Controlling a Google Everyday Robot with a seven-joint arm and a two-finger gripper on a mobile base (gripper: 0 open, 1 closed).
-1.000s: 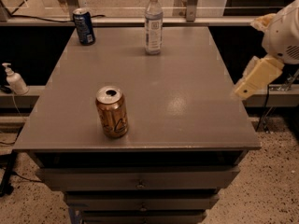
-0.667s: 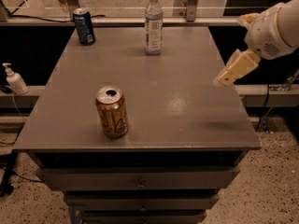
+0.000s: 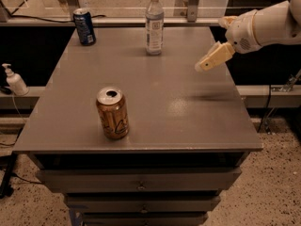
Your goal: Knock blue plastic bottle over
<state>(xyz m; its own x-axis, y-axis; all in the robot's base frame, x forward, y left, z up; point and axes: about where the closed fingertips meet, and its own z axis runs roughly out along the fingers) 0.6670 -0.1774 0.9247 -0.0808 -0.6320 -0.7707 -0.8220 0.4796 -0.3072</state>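
The blue plastic bottle (image 3: pixel 154 23) stands upright at the back middle of the grey table (image 3: pixel 155 93). It is clear with a white cap and a white label. My gripper (image 3: pixel 203 66) hangs above the right side of the table, to the right of the bottle and a little nearer the front, well apart from it. Its cream fingers (image 3: pixel 214 57) point down and to the left. The white arm comes in from the right edge of the view.
A dark blue soda can (image 3: pixel 84 27) stands at the table's back left corner. An orange-brown open can (image 3: pixel 112 113) stands at the front left. A small white pump bottle (image 3: pixel 14 80) sits on a ledge left of the table. Drawers are below the tabletop.
My gripper and arm have moved left and down, from beyond the table's right edge to above its right side, closer to the bottle. The bottle and cans have not moved.
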